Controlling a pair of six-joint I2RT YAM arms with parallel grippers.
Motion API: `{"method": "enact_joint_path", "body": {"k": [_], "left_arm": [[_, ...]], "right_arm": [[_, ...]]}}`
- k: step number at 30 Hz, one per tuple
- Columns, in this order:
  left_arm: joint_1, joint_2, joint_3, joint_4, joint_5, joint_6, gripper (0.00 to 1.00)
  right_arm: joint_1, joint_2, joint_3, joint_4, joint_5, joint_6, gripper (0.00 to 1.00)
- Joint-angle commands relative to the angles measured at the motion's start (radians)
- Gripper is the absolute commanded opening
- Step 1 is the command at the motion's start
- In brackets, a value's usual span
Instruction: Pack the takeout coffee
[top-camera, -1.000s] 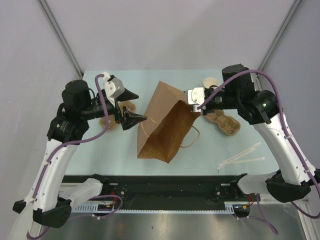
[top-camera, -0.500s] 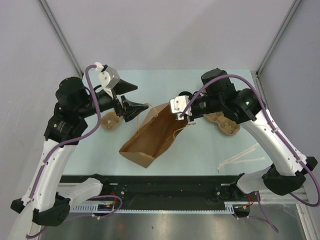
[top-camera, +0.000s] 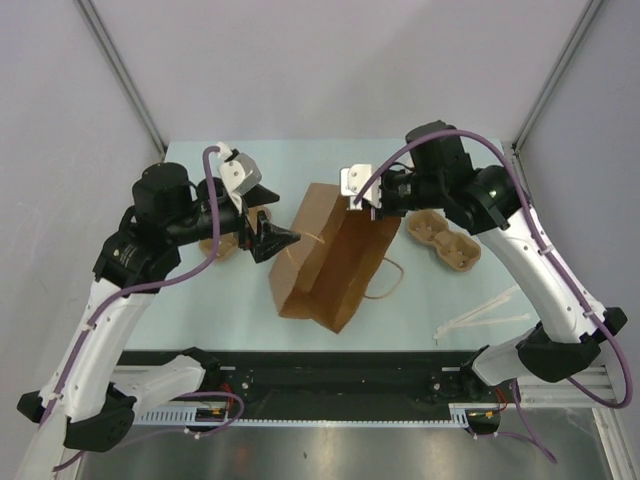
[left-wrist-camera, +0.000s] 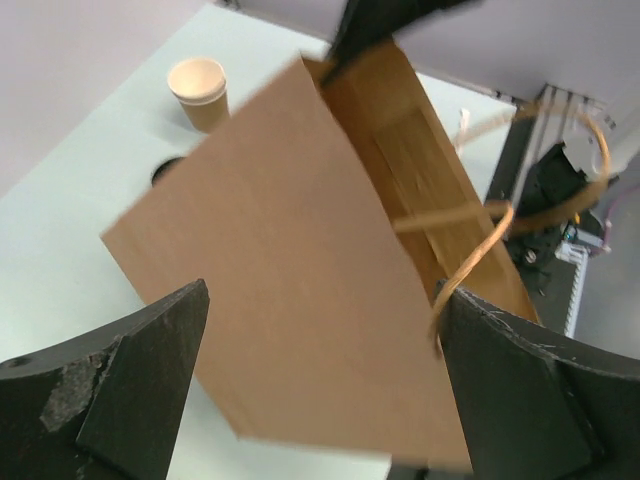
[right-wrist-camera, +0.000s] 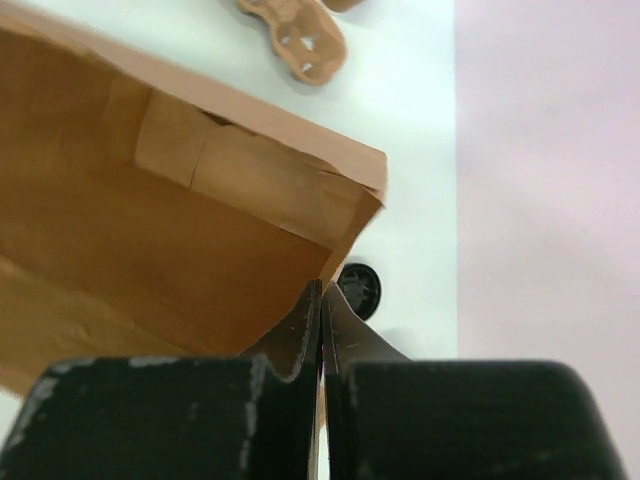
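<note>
Takeout coffee (left-wrist-camera: 198, 90), small tan kraft cup, sits beyond brown paper bag (top-camera: 325, 250). Right gripper (right-wrist-camera: 321, 292) pinches bag rim; left gripper (left-wrist-camera: 322, 300) wide, empty. Bag-opening step: you grip opposite rim next.

Ahead of my black left jaws: a plain brown bag (left-wrist-camera: 300, 300), then a tan cup (left-wrist-camera: 200, 90), cream inside, on the pale mint surface (left-wrist-camera: 60, 250).

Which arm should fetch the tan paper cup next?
Left, likely: the left gripper is open; the right gripper is shut on the brown paper bag's rim. The tan paper cup stands beyond it.
</note>
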Motion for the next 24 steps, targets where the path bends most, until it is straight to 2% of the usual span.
{"method": "enact_joint_path", "body": {"k": [1, 4, 7, 9, 11, 14, 16, 18, 21, 24], "left_arm": [[-0.004, -0.028, 0.0, -0.156, 0.082, 0.084, 1.0], [-0.004, -0.009, 0.024, -0.312, 0.119, 0.196, 1.0], [-0.003, 0.04, 0.123, -0.45, 0.203, 0.266, 1.0], [0.0, 0.061, 0.165, -0.481, 0.278, 0.28, 0.99], [0.003, 0.047, 0.188, -0.456, 0.377, 0.273, 0.99], [0.003, 0.035, 0.181, -0.29, 0.439, 0.101, 1.0], [0.017, 0.041, 0.185, -0.149, 0.409, -0.052, 1.0], [0.048, 0.047, 0.185, -0.061, 0.264, -0.176, 1.0], [0.052, 0.055, 0.184, 0.014, 0.037, -0.192, 0.93], [0.048, 0.034, 0.113, 0.121, -0.059, -0.197, 0.9]], "right_arm": [[-0.056, 0.002, 0.08, -0.019, -0.056, 0.007, 0.0], [-0.072, 0.016, 0.108, -0.058, -0.067, -0.013, 0.0], [-0.07, 0.024, 0.123, -0.085, -0.077, -0.043, 0.0], [-0.067, 0.027, 0.123, -0.09, -0.074, -0.057, 0.0], [-0.063, 0.027, 0.12, -0.087, -0.076, -0.069, 0.0], [-0.043, 0.033, 0.123, -0.087, -0.061, -0.068, 0.0], [-0.028, 0.036, 0.12, -0.086, -0.045, -0.068, 0.0], [-0.002, 0.041, 0.12, -0.061, -0.022, -0.059, 0.0], [0.032, 0.047, 0.117, -0.004, 0.025, -0.013, 0.0], [0.054, 0.061, 0.115, 0.057, 0.074, 0.042, 0.0]]}}
